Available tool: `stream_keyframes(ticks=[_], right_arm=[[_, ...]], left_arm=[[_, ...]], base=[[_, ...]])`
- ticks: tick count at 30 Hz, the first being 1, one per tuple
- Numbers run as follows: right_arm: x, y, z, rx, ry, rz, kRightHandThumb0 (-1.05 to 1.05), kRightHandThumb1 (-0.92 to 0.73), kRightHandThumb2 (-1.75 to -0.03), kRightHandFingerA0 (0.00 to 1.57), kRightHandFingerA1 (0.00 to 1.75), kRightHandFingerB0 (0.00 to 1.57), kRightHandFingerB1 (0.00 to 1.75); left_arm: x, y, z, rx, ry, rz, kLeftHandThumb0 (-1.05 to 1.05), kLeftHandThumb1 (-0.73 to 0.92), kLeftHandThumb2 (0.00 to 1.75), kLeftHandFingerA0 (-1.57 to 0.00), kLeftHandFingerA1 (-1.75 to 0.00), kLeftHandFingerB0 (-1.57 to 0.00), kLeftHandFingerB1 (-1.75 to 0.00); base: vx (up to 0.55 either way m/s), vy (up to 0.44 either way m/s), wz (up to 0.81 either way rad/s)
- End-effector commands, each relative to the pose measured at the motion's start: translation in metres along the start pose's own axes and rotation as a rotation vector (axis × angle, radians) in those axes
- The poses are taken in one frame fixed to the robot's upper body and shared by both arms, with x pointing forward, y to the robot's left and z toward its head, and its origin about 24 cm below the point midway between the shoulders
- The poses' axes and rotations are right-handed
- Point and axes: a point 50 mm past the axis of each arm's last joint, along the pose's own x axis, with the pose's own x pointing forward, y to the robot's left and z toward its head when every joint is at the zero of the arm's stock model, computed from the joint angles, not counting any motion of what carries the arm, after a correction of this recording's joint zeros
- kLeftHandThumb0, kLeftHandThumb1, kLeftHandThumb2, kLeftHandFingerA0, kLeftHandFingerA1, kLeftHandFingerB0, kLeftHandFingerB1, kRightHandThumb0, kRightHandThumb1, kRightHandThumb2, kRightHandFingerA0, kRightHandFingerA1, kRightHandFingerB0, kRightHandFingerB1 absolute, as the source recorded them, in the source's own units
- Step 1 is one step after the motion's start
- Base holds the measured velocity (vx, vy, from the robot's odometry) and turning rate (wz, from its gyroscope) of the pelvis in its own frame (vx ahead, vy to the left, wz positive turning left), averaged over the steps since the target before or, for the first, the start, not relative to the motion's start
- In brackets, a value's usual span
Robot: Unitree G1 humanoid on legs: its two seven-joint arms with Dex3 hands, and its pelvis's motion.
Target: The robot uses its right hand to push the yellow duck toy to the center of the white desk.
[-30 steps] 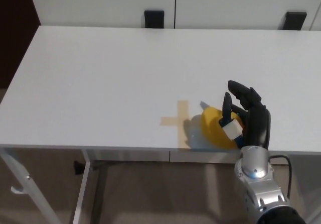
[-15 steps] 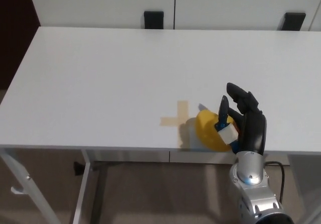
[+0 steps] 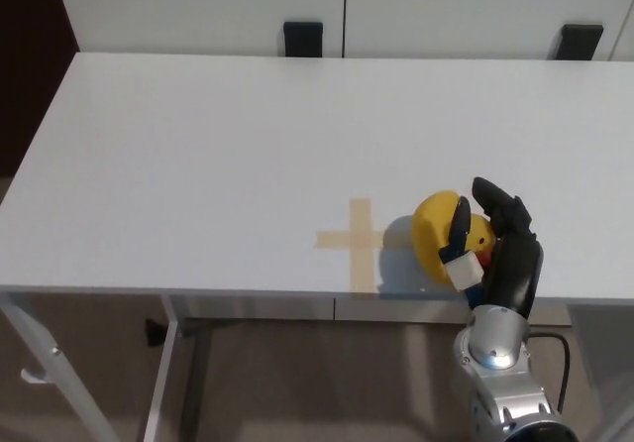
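The yellow duck toy sits on the white desk near its front edge, just right of a tan tape cross. My right hand comes up from below the desk's front edge and holds the duck's right side. Its fingers are spread and upright, the thumb lies across the duck, and the duck is held between thumb and fingers. My left hand does not show.
Two black brackets stand at the desk's back edge against a white wall. The desk's front edge runs just below the duck. A white desk leg shows at the lower left.
The duck has shifted slightly up and to the right and turned, so its head faces the hand. My right hand moved right with it, staying against its right side.
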Motion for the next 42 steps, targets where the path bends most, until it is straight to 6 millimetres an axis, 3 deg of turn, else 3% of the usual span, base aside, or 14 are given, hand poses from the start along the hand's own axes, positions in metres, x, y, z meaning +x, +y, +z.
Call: stream_keyframes(ticks=[1, 2, 8, 9, 17, 31, 32, 39, 40, 41, 42], right_arm=[[-0.014, 0.040, 0.016, 0.054, -0.004, 0.010, -0.79, -0.89, -0.67, 0.16, 0.60, 0.37, 0.59], [-0.015, 0.042, 0.018, 0.061, -0.012, 0.027, -0.79, -0.89, -0.67, 0.24, 0.61, 0.34, 0.54], [-0.017, 0.049, 0.021, 0.069, -0.005, 0.068, -0.76, -0.91, -0.67, 0.26, 0.59, 0.32, 0.49], [-0.018, 0.053, 0.022, 0.060, -0.008, 0.093, -0.82, -0.91, -0.67, 0.31, 0.67, 0.32, 0.50], [-0.026, 0.070, 0.029, -0.011, -0.058, 0.195, -0.83, -0.91, -0.67, 0.28, 0.66, 0.30, 0.49], [-0.027, 0.070, 0.025, -0.066, -0.076, 0.252, -0.84, -0.89, -0.67, 0.36, 0.70, 0.35, 0.47], [-0.028, 0.070, 0.024, -0.070, -0.071, 0.255, -0.83, -0.89, -0.67, 0.31, 0.60, 0.33, 0.43], [-0.034, 0.077, 0.021, -0.065, -0.040, 0.294, -0.85, -0.89, -0.67, 0.29, 0.55, 0.27, 0.39], [-0.036, 0.079, 0.021, -0.085, -0.041, 0.309, -0.83, -0.90, -0.67, 0.38, 0.71, 0.29, 0.39], [-0.036, 0.080, 0.022, -0.091, -0.042, 0.312, -0.83, -0.90, -0.67, 0.38, 0.71, 0.29, 0.39], [-0.036, 0.081, 0.022, -0.108, -0.047, 0.325, -0.84, -0.92, -0.68, 0.30, 0.52, 0.31, 0.39]], left_arm=[[0.000, -0.002, 0.007, 0.014, -0.073, -0.013, -0.04, 0.44, 1.05, -0.97, -0.97, -0.94, -0.98], [0.000, -0.002, 0.007, 0.008, -0.072, -0.014, -0.05, 0.44, 1.04, -1.00, -1.00, -0.97, -0.99], [0.000, -0.004, 0.007, -0.011, -0.074, -0.019, -0.07, 0.46, 1.00, -0.98, -0.99, -0.95, -1.00], [0.000, -0.004, 0.008, -0.003, -0.076, -0.021, -0.04, 0.44, 1.07, -0.94, -0.96, -0.94, -0.98], [0.001, -0.006, 0.013, -0.001, -0.082, -0.026, -0.04, 0.45, 1.03, -0.98, -1.01, -0.91, -1.00], [0.001, -0.005, 0.015, -0.004, -0.089, -0.034, -0.07, 0.44, 1.02, -0.98, -0.99, -0.93, -1.00], [0.001, -0.005, 0.015, -0.005, -0.093, -0.037, -0.04, 0.43, 1.05, -0.97, -0.98, -0.94, -1.01], [0.001, -0.006, 0.016, -0.002, -0.091, -0.037, -0.06, 0.43, 1.01, -0.93, -0.96, -0.88, -0.99], [0.001, -0.006, 0.015, -0.002, -0.091, -0.039, -0.04, 0.41, 1.04, -0.94, -0.97, -0.90, -0.99], [0.001, -0.006, 0.015, -0.003, -0.091, -0.040, -0.04, 0.41, 1.04, -0.94, -0.97, -0.90, -0.99], [0.001, -0.006, 0.015, 0.000, -0.092, -0.040, -0.07, 0.42, 1.00, -0.97, -0.99, -0.91, -1.00]], base=[[0.00, 0.000, 0.00], [0.00, 0.000, 0.00], [0.00, 0.000, 0.00], [0.00, 0.000, 0.00], [0.00, 0.000, 0.00], [0.00, 0.000, 0.00], [0.00, 0.000, 0.00], [0.00, 0.000, 0.00], [0.00, 0.000, 0.00], [0.00, 0.000, 0.00], [0.00, 0.000, 0.00]])
